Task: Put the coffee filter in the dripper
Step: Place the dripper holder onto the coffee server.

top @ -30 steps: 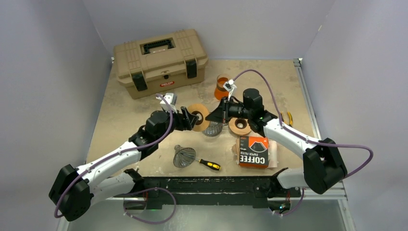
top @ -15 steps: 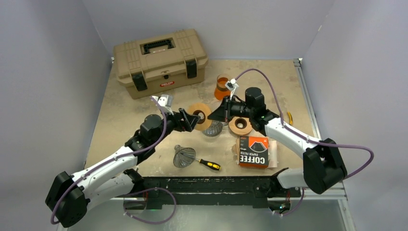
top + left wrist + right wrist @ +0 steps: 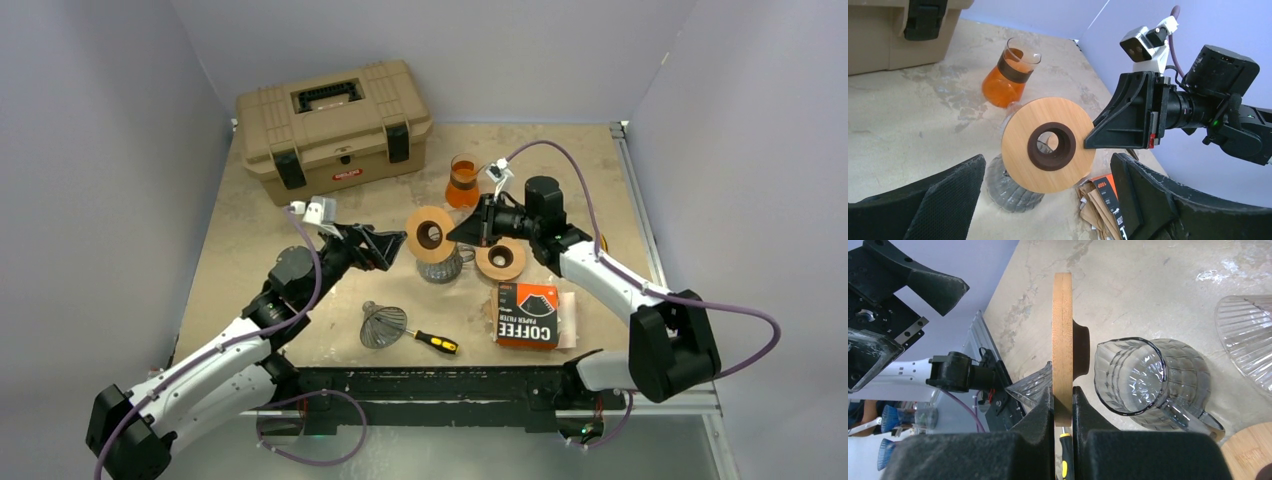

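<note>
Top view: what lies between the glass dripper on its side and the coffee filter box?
A screwdriver with a yellow and black handle lies between the glass dripper and the coffee filter box, seen in the top view.

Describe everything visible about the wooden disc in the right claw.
The wooden disc is round, flat and pale, bamboo-like, with a dark brown collar around a central hole, raised on one face. It stands on edge, off the table, its rim pinched by the right claw. The ribbed glass jug sits close beside its collar side; contact there is unclear.
</note>
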You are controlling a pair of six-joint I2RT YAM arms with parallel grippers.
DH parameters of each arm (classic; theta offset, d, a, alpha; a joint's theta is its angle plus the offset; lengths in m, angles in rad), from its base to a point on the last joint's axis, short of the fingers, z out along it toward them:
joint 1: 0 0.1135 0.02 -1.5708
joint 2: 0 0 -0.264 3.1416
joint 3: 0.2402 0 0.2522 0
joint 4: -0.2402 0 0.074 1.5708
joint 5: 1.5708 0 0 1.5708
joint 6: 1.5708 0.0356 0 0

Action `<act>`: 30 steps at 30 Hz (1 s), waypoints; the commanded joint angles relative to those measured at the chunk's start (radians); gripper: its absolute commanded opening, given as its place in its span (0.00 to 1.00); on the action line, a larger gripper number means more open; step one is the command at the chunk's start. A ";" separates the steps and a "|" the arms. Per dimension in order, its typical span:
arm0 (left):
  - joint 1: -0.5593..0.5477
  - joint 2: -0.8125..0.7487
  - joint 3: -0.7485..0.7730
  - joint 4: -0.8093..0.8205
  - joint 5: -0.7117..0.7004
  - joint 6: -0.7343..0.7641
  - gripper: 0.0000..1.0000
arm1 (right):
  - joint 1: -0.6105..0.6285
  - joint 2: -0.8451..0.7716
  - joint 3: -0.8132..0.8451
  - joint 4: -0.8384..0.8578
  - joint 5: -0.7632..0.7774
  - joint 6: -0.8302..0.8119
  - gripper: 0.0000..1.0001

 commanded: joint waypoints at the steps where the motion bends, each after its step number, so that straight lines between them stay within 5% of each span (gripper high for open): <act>1: -0.004 -0.035 -0.014 -0.001 -0.043 0.032 0.96 | -0.018 -0.057 0.062 -0.008 -0.038 -0.021 0.00; 30: -0.005 0.008 0.026 -0.151 -0.128 0.085 0.99 | -0.081 -0.100 0.082 -0.137 -0.010 -0.073 0.00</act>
